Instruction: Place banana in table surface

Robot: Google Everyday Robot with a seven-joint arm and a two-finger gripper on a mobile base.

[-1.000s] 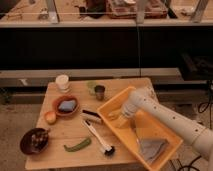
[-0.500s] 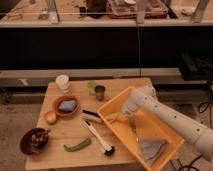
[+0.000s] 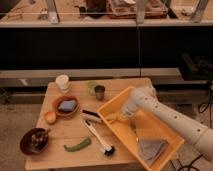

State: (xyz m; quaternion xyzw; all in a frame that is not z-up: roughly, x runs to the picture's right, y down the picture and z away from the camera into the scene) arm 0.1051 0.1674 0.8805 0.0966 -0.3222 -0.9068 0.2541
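Here at the near left corner of the desk (image 3: 65,127) a dark bowl (image 3: 34,141) sits full, and behind it lie a round orange-yellow fruit (image 3: 50,117) and a brown bowl (image 3: 56,105), with a stack of white cups (image 3: 62,83) by the far edge. Those all stand well apart from my work, so none of them concerns me. Along the near edge lies a curved green vegetable (image 3: 77,145), and beside it a brush (image 3: 101,141) with dark bristles; the bare planks between them and the fruit look to me like the likeliest spot to set something down.

Further right, a dark cup (image 3: 100,92) stands toward the far edge. Then comes the yellow tray (image 3: 122,140), lying askew over the desk's right side with one corner past the near edge. The banana (image 3: 110,118) is at the tray's left corner, just inside the wall. My pincer (image 3: 118,117) is down there with it, reaching in from the right, and is closed on the banana as far as I can judge. I lift it next, since it must clear the tray wall before it can reach the wood. A grey cloth (image 3: 151,148) lies in the tray's near end, out of my way.
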